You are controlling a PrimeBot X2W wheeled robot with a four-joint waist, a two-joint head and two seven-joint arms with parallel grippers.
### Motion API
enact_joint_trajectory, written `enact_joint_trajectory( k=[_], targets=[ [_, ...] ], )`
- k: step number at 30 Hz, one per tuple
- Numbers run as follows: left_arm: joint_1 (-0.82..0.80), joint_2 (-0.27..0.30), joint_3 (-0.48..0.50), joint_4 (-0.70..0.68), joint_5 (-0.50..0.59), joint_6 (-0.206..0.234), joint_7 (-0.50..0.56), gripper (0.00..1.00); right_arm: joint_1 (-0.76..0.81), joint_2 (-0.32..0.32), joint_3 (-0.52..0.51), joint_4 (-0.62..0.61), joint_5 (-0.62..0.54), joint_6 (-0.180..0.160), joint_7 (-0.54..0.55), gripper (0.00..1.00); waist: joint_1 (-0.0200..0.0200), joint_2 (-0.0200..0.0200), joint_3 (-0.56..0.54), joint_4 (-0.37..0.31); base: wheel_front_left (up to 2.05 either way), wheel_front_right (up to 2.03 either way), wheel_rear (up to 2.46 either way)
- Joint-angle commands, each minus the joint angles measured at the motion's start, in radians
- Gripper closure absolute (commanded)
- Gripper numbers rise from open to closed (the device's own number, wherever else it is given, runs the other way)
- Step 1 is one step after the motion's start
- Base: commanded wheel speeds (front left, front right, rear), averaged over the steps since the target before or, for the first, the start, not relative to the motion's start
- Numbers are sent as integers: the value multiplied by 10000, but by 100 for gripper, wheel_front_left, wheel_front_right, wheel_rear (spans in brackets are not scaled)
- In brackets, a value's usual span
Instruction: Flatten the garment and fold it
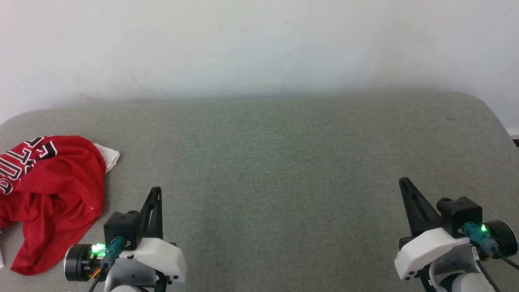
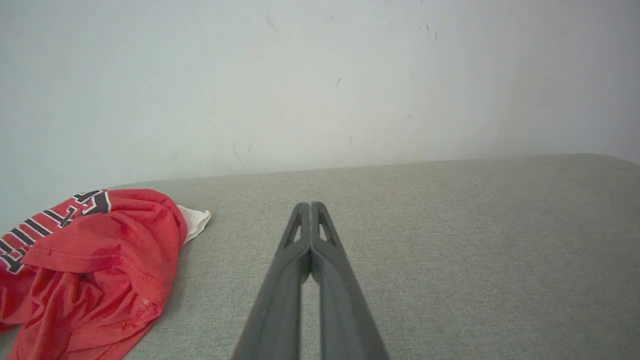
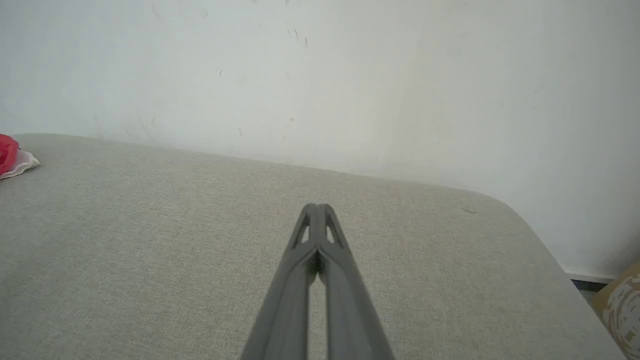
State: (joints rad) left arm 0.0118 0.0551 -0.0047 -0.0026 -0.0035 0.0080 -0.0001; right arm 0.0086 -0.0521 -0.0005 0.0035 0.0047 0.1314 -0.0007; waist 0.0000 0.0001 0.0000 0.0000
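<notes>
Nearest the robot, the left claw and the right claw are both clenched, fingers pressed together, grasping nothing, at the near side of the grey fabric surface. The garment lies crumpled at the surface's left edge, near the left claw but untouched, lettering partly showing. Beyond stands a pale wall.
</notes>
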Motion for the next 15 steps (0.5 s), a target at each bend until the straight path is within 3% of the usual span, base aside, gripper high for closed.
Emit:
enact_joint_trajectory(
  k=[1, 2, 15],
  targets=[
    [-118, -49, 47, 26, 35, -80, 1, 100, -86, 19, 5, -35, -47, -7, 7, 100, 0, -1, 0, 0, 0, 0, 0],
    [4, 4, -4, -3, -2, 4, -3, 0, 3, 0, -3, 2, 4, 0, -2, 0, 0, -1, 1, 0, 0, 0, 0],
    [133, 4, 16, -118, -49, -30, -172, 0, 105, -2, -175, 23, 190, 0, -172, 0, 0, -1, 1, 20, 0, 0, 0]
  ],
)
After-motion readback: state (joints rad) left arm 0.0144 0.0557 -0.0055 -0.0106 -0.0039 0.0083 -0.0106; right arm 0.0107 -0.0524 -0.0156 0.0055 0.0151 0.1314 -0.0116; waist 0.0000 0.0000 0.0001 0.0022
